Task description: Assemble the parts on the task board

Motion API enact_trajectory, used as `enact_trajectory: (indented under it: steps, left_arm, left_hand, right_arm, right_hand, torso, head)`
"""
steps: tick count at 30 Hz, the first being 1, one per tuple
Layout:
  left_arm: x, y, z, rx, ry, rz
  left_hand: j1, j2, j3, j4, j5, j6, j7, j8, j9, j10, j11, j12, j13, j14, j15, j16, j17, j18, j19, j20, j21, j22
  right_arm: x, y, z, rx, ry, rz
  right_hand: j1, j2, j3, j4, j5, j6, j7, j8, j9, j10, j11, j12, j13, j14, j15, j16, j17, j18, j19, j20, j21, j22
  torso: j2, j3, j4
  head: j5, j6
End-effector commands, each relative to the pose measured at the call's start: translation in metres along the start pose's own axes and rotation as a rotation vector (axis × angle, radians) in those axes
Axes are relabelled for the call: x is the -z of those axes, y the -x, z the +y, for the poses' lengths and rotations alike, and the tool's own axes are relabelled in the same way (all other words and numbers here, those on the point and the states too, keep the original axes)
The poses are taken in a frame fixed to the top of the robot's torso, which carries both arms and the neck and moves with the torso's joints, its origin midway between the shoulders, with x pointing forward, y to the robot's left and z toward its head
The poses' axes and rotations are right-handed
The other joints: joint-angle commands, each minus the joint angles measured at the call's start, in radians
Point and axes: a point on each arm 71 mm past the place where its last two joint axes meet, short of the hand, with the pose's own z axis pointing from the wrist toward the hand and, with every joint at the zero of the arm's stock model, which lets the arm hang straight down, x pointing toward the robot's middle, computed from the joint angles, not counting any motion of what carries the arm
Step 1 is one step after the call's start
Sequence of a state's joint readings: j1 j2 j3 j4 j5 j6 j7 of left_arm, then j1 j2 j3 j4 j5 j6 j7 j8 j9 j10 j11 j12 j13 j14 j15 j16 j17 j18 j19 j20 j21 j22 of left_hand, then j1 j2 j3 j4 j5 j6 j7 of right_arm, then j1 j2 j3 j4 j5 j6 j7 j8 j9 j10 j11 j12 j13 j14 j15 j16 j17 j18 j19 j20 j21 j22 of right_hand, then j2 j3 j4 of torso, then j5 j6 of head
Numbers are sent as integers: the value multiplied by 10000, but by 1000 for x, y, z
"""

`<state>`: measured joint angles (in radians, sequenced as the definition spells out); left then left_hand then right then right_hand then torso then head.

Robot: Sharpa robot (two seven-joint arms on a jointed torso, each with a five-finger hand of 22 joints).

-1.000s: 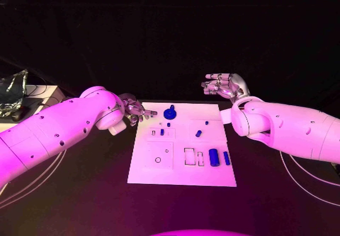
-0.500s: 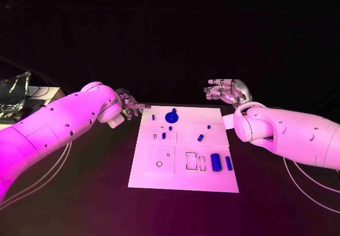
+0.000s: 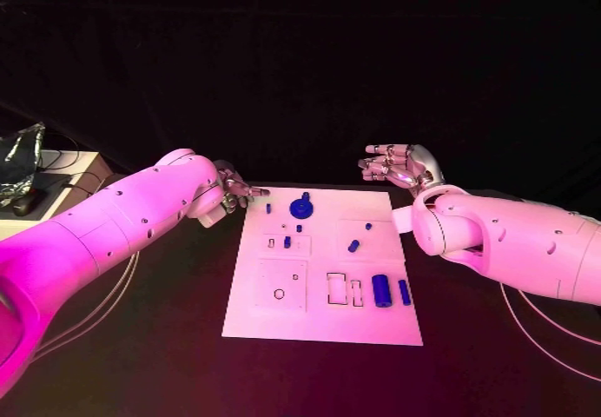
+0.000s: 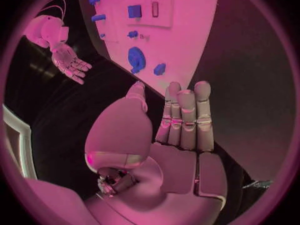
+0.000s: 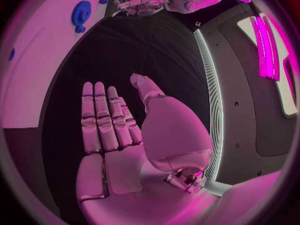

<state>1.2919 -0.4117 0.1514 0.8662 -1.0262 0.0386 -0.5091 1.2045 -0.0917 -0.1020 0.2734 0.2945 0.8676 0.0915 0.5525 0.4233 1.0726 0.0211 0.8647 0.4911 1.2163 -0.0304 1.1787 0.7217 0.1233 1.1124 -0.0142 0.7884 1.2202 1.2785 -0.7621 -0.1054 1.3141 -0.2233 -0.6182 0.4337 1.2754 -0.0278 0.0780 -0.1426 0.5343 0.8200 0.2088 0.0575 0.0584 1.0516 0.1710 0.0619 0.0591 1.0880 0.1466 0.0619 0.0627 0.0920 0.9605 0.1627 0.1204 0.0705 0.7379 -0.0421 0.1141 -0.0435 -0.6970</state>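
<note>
Two blue cylinders lie nearest on the task board [image 3: 257, 323], close to its right edge: a thick cylinder [image 3: 379, 290] and, just beside it toward that edge, a thin cylinder [image 3: 403, 292], both lying lengthwise along the board. To their left is a pair of outlined rectangular slots [image 3: 336, 288], and toward the left edge a small ring-shaped outline [image 3: 280, 294].

Farther in, around the middle of the board, a small blue peg [image 3: 287, 242] stands by a slot on the left side, and a short blue piece [image 3: 354, 246] lies tilted on the right side, with a tiny blue piece [image 3: 368, 227] just beyond it.

Near the far edge sits the large round blue part [image 3: 302, 207], the biggest of the parts. A small blue pin [image 3: 268, 208] is at the far left corner, just beside the board's left edge.

At that far left corner the left hand [image 3: 235, 193] hangs over the black table [image 3: 150, 347], its fingertips near the board's corner; in the left wrist view its fingers [image 4: 187, 116] are straight and together, the thumb apart, holding nothing. Beyond the far right corner the right hand [image 3: 399, 165] is raised with its fingers together; in the right wrist view its palm lies flat and bare, fingers [image 5: 103, 117] extended, gripping nothing.
</note>
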Motion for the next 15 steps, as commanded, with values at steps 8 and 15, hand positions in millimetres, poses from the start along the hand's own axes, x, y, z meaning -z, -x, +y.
enact_trajectory:
  steps: [8,15]
  left_arm:
    - [-3,-6,-9,-333,-421,6]
    - [-3,-8,-11,-411,-508,-42]
  left_hand:
    - [-385,-192,33,120,29,-176,-256,792,2044,185,-213,131,110,205,-179,305,441,42,340,-118,613,453]
    - [-456,-221,-132,130,14,-181,-287,747,2542,181,-232,187,178,252,-196,401,607,12,416,-139,749,576]
  right_arm:
    - [-3,-1,7,2,313,83]
    - [-5,0,7,25,320,47]
  right_hand:
    - [-9,82,39,-24,53,-6,157,-29,-7,-44,-5,-16,-14,-44,21,-15,-14,-21,-38,-5,-14,-2]
    - [-20,84,36,-15,65,-2,156,-27,-6,-46,-3,-15,-14,-47,22,-13,-13,-22,-46,-4,-16,-2]
  torso:
    - [199,-57,-50]
    - [208,-60,-48]
  head:
    - [43,72]
    - [51,106]
